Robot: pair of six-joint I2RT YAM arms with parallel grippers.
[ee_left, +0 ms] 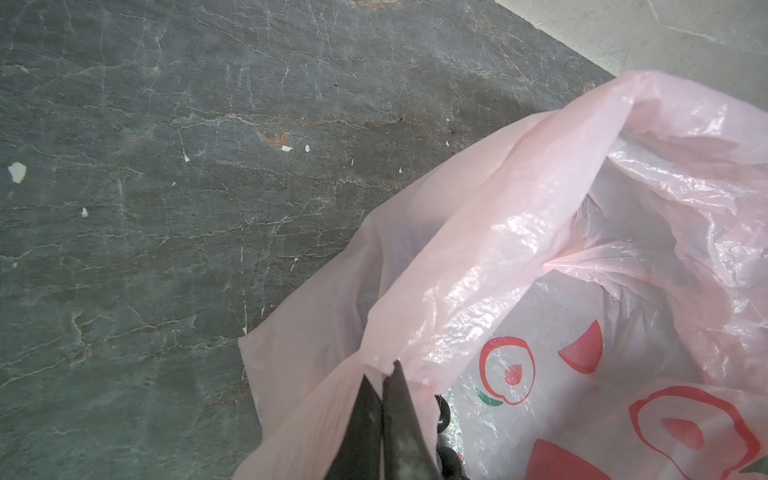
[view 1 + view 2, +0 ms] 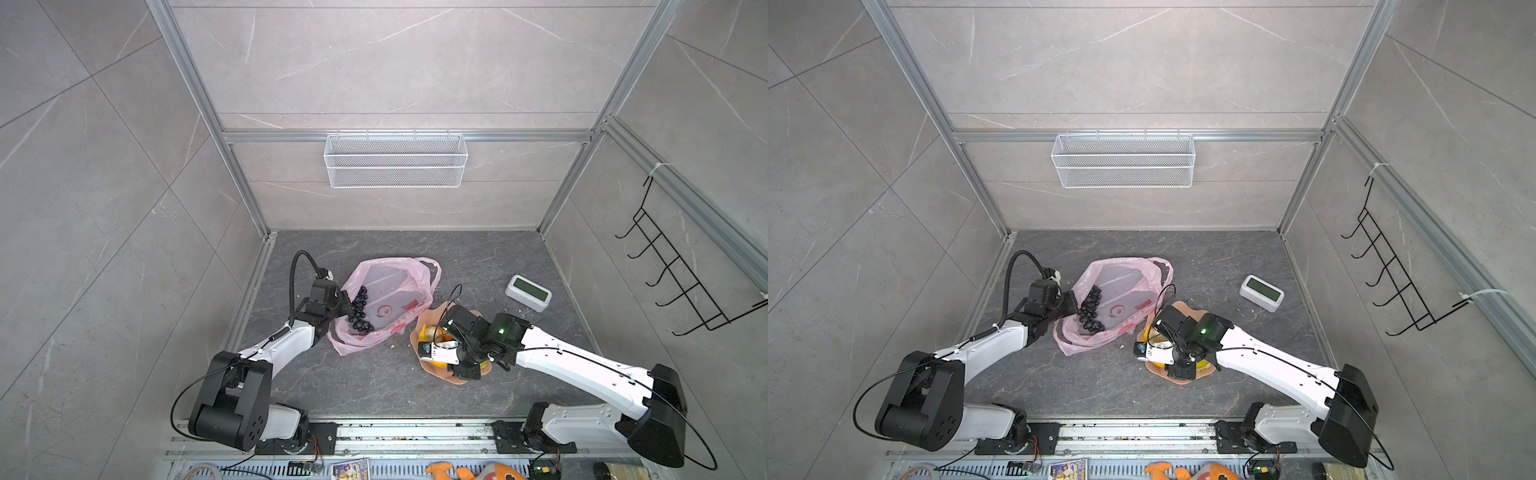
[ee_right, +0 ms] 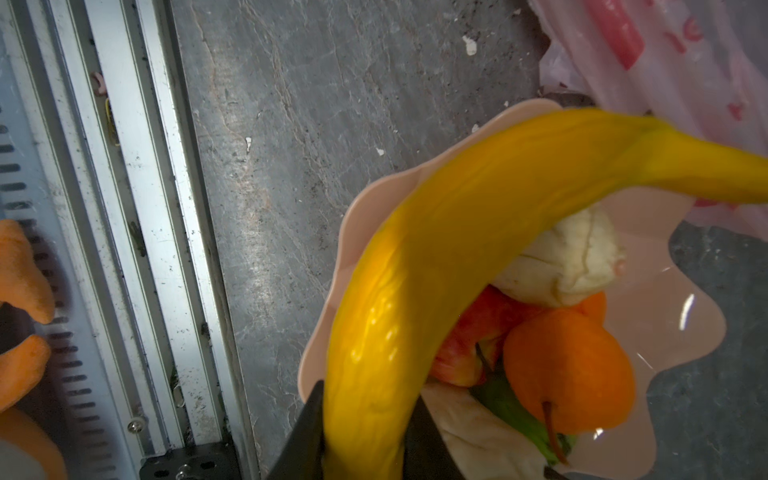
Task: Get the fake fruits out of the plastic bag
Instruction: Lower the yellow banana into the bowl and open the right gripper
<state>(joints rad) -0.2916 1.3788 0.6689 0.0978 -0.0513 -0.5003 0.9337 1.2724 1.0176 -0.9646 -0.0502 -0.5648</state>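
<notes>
The pale-pink plastic bag (image 2: 390, 286) (image 2: 1121, 286) lies open on the dark floor. A dark grape bunch (image 2: 359, 309) (image 1: 442, 415) sits inside it by the near rim. My left gripper (image 2: 343, 302) (image 1: 384, 374) is shut on the bag's rim (image 1: 457, 291) and holds it up. My right gripper (image 3: 365, 399) is shut on a yellow banana (image 3: 457, 249) over the peach dish (image 2: 440, 376) (image 3: 353, 232). In the dish lie an orange tangerine (image 3: 569, 365), a red apple (image 3: 469, 345), a cream lumpy piece (image 3: 569, 257) and a green piece (image 3: 511, 411).
A white device with a green screen (image 2: 528, 292) lies right of the bag. A wire basket (image 2: 395, 160) hangs on the back wall and a black hook rack (image 2: 681, 266) on the right wall. Metal rails (image 3: 137, 249) and an orange plush (image 2: 478, 471) line the front edge.
</notes>
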